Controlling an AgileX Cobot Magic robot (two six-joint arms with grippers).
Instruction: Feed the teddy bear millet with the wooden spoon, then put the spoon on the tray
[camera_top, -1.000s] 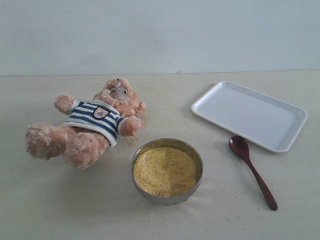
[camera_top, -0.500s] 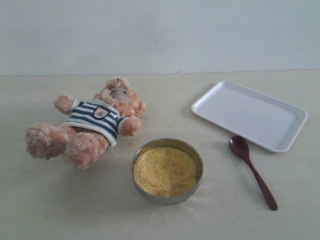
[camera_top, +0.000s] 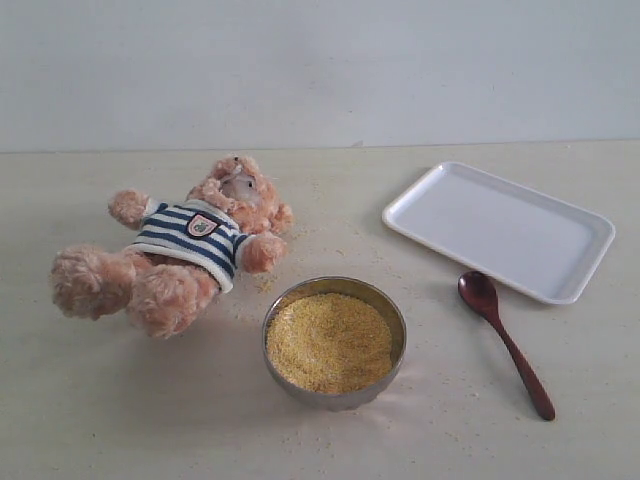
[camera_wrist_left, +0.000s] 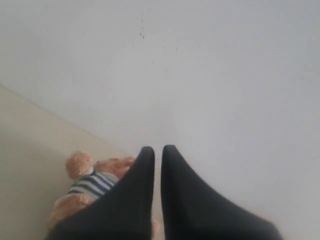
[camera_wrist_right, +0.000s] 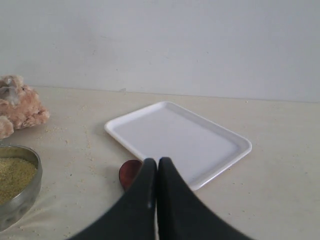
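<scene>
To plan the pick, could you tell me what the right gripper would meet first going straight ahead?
Probably the spoon, whose bowl lies just off the closed tips of the right gripper, then the tray; depth is unclear.

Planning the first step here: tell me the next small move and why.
Probably open the left gripper and reach with it for the teddy bear's shirt. Its jaws look shut and empty, and the bear lies on its back on the table beside the bowl, on that arm's side; the bear can hardly be fed lying down.
</scene>
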